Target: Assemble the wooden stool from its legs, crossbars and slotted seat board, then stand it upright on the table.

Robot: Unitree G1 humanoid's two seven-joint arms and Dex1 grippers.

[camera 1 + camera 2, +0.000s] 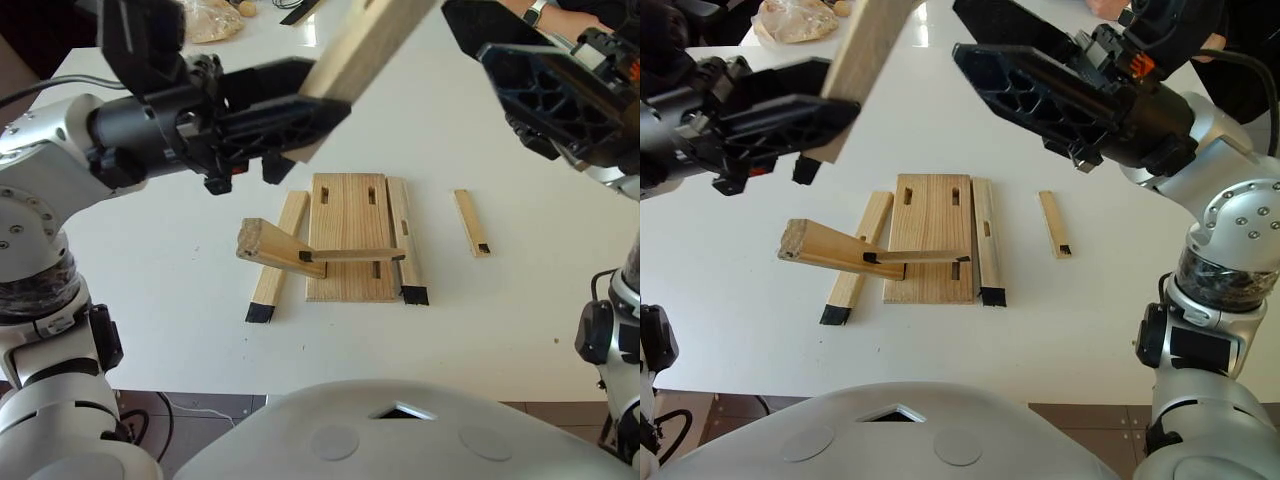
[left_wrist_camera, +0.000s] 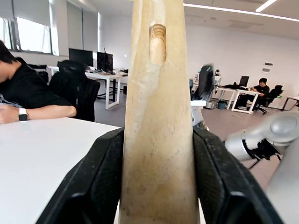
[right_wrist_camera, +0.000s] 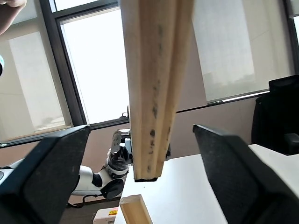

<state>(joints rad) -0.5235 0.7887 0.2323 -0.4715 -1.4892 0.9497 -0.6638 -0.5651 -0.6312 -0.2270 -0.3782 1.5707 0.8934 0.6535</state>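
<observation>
My left gripper [image 1: 315, 95] is shut on a wooden leg [image 1: 368, 45], held slanting high above the table; in the left wrist view the leg [image 2: 159, 116] sits tight between both fingers [image 2: 93, 186]. My right gripper [image 1: 985, 35] is open up beside it, and its fingers [image 3: 51, 172] stand wide apart on either side of the leg [image 3: 154, 84] without touching. On the table lies the slotted seat board [image 1: 350, 225], with a leg [image 1: 275, 270] on its left and another [image 1: 405, 235] on its right. A leg joined to a crossbar [image 1: 355, 255] stands upright in the board's front left slot. A short crossbar [image 1: 472, 222] lies alone to the right.
A crumpled bag [image 1: 215, 18] and cables sit at the table's far edge, and a person's arm [image 1: 540, 12] rests at the far right corner. White tabletop [image 1: 150, 270] stretches bare to the left, right and front of the parts.
</observation>
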